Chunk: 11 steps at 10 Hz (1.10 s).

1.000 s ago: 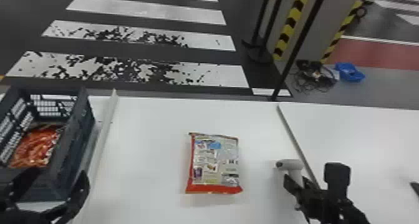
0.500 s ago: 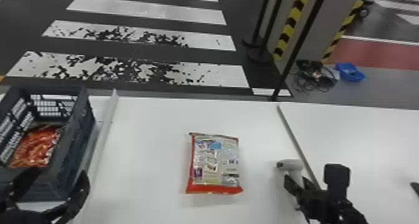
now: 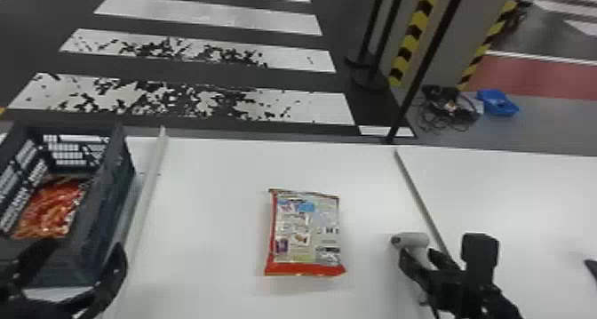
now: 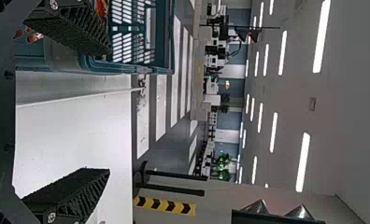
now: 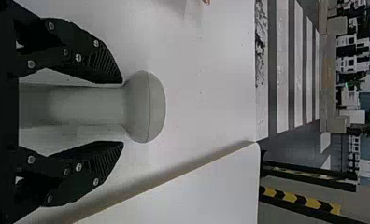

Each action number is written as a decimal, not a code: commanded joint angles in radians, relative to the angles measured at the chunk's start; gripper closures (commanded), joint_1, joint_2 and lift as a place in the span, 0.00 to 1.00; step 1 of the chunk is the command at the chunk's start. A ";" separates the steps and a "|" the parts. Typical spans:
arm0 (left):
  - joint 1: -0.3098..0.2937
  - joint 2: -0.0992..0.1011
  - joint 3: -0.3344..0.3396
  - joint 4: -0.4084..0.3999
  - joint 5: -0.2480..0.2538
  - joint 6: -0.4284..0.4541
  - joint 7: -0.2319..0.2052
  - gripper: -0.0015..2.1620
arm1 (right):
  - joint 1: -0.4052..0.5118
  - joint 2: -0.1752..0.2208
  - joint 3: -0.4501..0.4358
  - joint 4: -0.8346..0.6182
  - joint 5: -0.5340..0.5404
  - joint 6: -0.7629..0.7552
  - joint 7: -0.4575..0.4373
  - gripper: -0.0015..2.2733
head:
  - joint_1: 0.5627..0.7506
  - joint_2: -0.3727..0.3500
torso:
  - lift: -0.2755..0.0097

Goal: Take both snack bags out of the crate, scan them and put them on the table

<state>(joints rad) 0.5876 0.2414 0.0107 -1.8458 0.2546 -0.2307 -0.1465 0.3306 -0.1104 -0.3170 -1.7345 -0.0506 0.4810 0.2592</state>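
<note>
By the crate's near right corner, my left gripper (image 3: 84, 256) stands open; the left wrist view shows this gripper (image 4: 108, 112) with its fingers wide apart. An orange-red snack bag (image 3: 53, 207) lies inside the dark crate (image 3: 106, 198). The other snack bag (image 3: 306, 229) lies flat on the white table (image 3: 213, 198), printed side up. My right gripper (image 3: 417, 252) is at the grey-white scanner (image 3: 411, 239). In the right wrist view, the open gripper (image 5: 122, 112) straddles the handle of the scanner (image 5: 145, 106), with gaps beside it.
A raised strip (image 3: 149, 193) runs along the table beside the crate. Right of the scanner is a table seam (image 3: 417, 198). Beyond the far edge stand a black pole (image 3: 426, 65) and a striped pillar. A blue bin (image 3: 497, 102) is on the floor.
The scanner sits slightly nearer the table's front than before, and the right fingers look a little farther apart. The left gripper and the bags have not visibly moved.
</note>
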 commanded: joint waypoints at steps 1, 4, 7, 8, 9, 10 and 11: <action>0.000 0.001 0.000 -0.003 0.000 0.000 -0.001 0.04 | 0.001 0.000 -0.001 0.001 0.000 0.000 -0.012 0.05 | 0.70 0.25 | 0.64; 0.000 0.001 0.002 -0.007 0.000 0.003 -0.002 0.04 | 0.036 0.002 -0.022 -0.074 -0.031 -0.003 -0.051 0.04 | 0.70 0.23 | 0.64; 0.001 0.001 0.002 -0.009 0.000 0.003 -0.004 0.04 | 0.120 0.017 -0.036 -0.263 -0.092 0.028 -0.060 0.05 | 0.70 0.21 | 0.64; 0.001 -0.001 0.002 -0.009 0.000 0.003 -0.004 0.04 | 0.136 0.021 -0.034 -0.304 -0.112 0.049 -0.034 0.06 | 0.70 0.22 | 0.64; 0.001 -0.001 0.002 -0.009 0.000 0.003 -0.005 0.04 | 0.139 0.029 -0.034 -0.323 -0.144 0.077 0.008 0.06 | 0.70 0.24 | 0.64; 0.005 -0.001 0.005 -0.009 0.000 0.003 -0.004 0.04 | 0.139 0.031 -0.036 -0.336 -0.186 0.120 0.055 0.06 | 0.70 0.27 | 0.64; 0.006 -0.001 0.006 -0.009 0.000 0.003 -0.004 0.04 | 0.139 0.032 -0.030 -0.341 -0.216 0.156 0.097 0.06 | 0.70 0.31 | 0.64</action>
<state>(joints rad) 0.5924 0.2408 0.0158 -1.8546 0.2544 -0.2277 -0.1514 0.4691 -0.0791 -0.3500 -2.0704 -0.2447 0.6109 0.3514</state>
